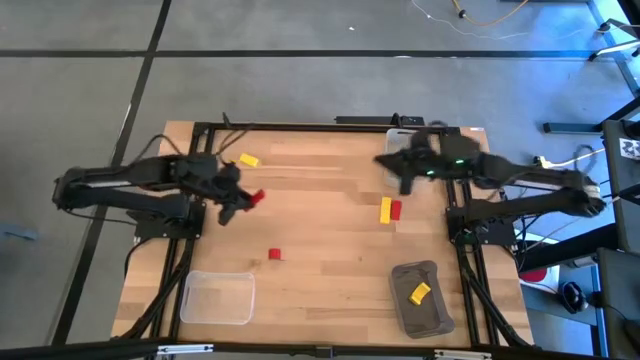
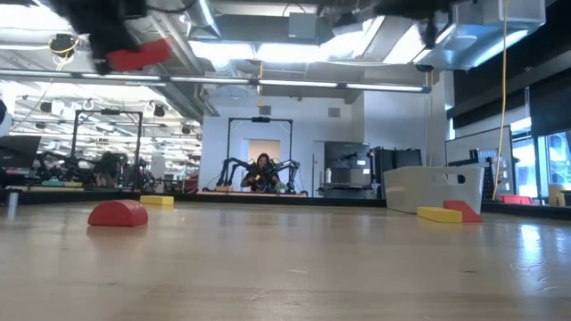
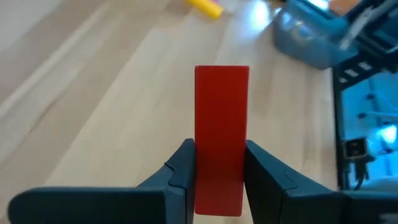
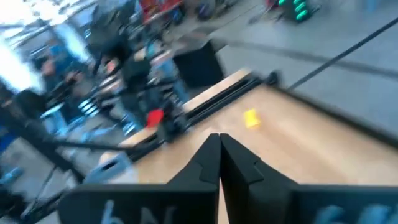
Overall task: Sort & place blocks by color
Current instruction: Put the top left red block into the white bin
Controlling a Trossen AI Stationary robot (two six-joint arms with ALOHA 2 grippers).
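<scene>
Your left gripper [image 3: 214, 177] is clamped on a red bar block [image 3: 221, 134], held clear above the table's left-centre; most of the bar juts forward past the fingertips, so the hold sits on one end only. Risk one, as a judgement: a quick swing or a knock on a bin wall could lever the bar round in the fingers or pull it free, since the long overhang gives any contact a good purchase. Your right gripper [image 4: 219, 158] has its fingers pressed together on nothing, raised near the far right edge beside a clear bin [image 1: 402, 138]. Loose pieces on the table [image 1: 320, 235]: a yellow block [image 1: 249, 160] at the far left, a small red block [image 1: 275, 255] left of centre, a yellow and red pair [image 1: 390, 209] touching each other at right-centre, and a yellow block [image 1: 420, 292] already in the grey bin [image 1: 424, 322] at near right. A second clear bin [image 1: 217, 298], near left, looks unfilled. Risk two: carrying the bar low across the middle could sweep the small red block. Open room is good: the centre of the board is bare wood, and the two arms are well apart. The bins sit close to the table's edges, so a release off-centre could send a block over the side.
</scene>
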